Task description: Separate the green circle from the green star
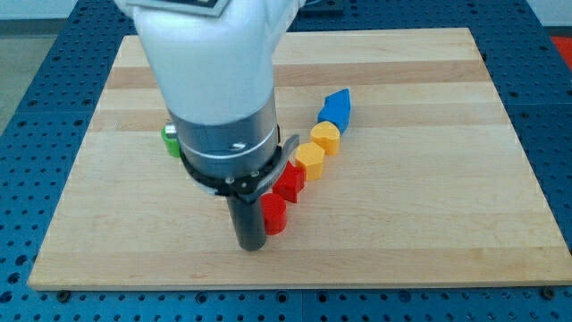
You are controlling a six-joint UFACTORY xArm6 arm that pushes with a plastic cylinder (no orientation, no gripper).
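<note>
The arm's wide white and dark body fills the middle of the wooden board [429, 233], and its dark rod comes down near the board's bottom edge. The tip [251, 247] rests just left of a red block [274, 215], touching it or very nearly so. There are no jaws on this arm, only the rod, and it has hold of nothing.

A diagonal row of blocks runs from that red block up toward the board's right side: a second red block [290, 182], an orange block [310, 160], a yellow block [325, 137], and a blue block [336, 108] at the top end.

Only one green block [170, 140] shows, as a small sliver at the left of the arm's body, toward the board's left edge. Its shape cannot be made out, so it may be either the circle or the star. The other green piece is hidden, probably behind the arm.

Progress therefore cannot be judged with confidence. The tip sits by the red block, well apart from the visible green one, so the separating push seems not yet underway from here.
</note>
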